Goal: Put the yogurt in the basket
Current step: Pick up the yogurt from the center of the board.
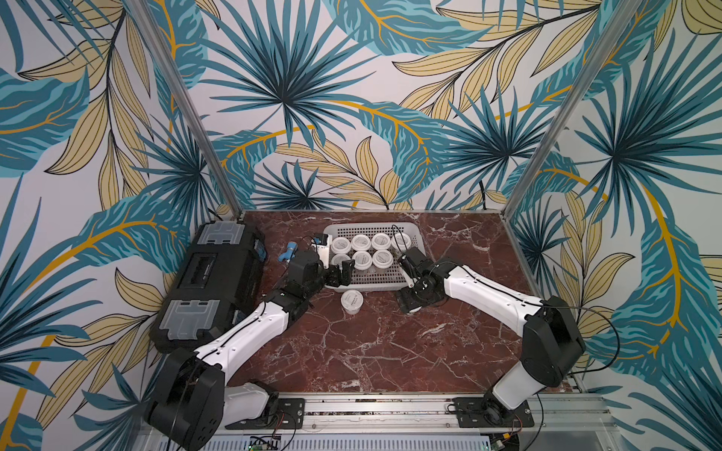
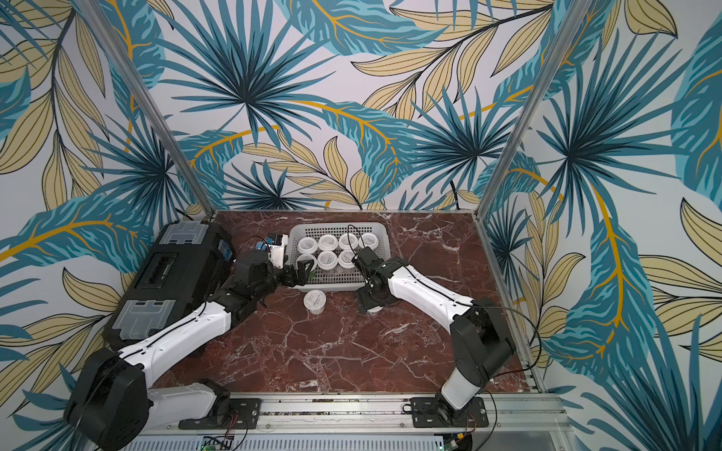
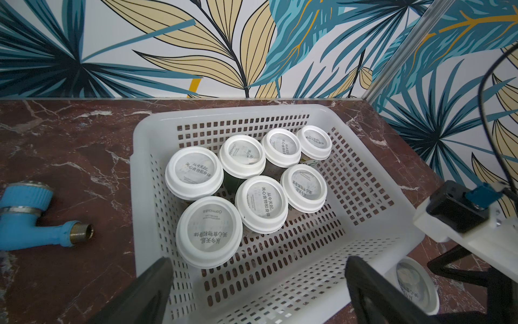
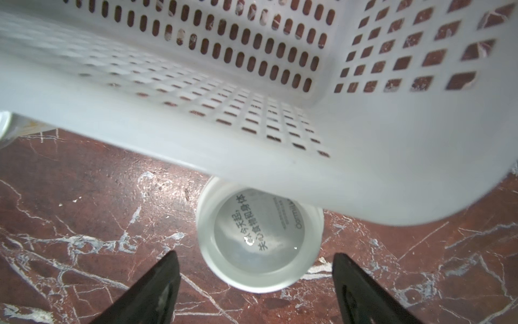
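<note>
Leaf-patterned walls (image 1: pixel 351 78) are seen around a red-brown marble desk (image 1: pixel 371 351). The basket (image 1: pixel 367 226) is set toward the back of the desk. Seven yogurt cups (image 3: pixel 208 232) are shown standing in it in the left wrist view. In the top left view the back row's end cup is crossed by a cable (image 1: pixel 394 234), and in both top views the near row's left cup is partly covered by the left gripper (image 3: pixel 258 269).

An eighth cup (image 1: pixel 352 301) stands on the desk just in front of the basket. A ninth cup (image 4: pixel 252 224) is placed by the basket's front right corner. In the top views it is almost wholly hidden beneath the right gripper (image 4: pixel 255 256), and in the right wrist view its far edge is cut off by the basket's rim. That gripper's jaws are held apart on either side of it, with gaps showing.

The left gripper is held over the basket's near left corner, its jaws wide apart and empty; only their tips are shown. A blue fitting (image 1: pixel 288 252) and a black toolbox (image 1: pixel 211 281) are found left of the basket.
</note>
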{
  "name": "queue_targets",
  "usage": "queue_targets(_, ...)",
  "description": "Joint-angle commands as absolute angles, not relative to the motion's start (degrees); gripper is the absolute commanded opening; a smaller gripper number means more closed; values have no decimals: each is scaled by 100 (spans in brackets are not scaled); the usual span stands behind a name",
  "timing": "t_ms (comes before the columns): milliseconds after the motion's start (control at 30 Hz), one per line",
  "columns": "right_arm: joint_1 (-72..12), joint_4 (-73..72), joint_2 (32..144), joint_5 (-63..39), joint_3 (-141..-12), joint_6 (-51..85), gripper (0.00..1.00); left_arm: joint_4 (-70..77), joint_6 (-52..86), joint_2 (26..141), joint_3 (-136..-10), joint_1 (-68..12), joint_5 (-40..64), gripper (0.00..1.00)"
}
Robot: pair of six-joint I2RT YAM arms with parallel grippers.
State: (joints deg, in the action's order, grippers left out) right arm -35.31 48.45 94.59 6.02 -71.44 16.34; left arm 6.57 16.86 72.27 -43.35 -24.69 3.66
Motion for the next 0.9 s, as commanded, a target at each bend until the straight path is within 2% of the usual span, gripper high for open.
queue_targets(0, -3555, 4841, 9562, 708, -7259, 1601, 89, 606, 1587, 7234, -4641, -2488, 305, 100)
queue_targets(867, -3475, 4691, 9844, 377, -7300, 1594, 82, 563, 1581, 7260, -4667, -2488, 271, 100)
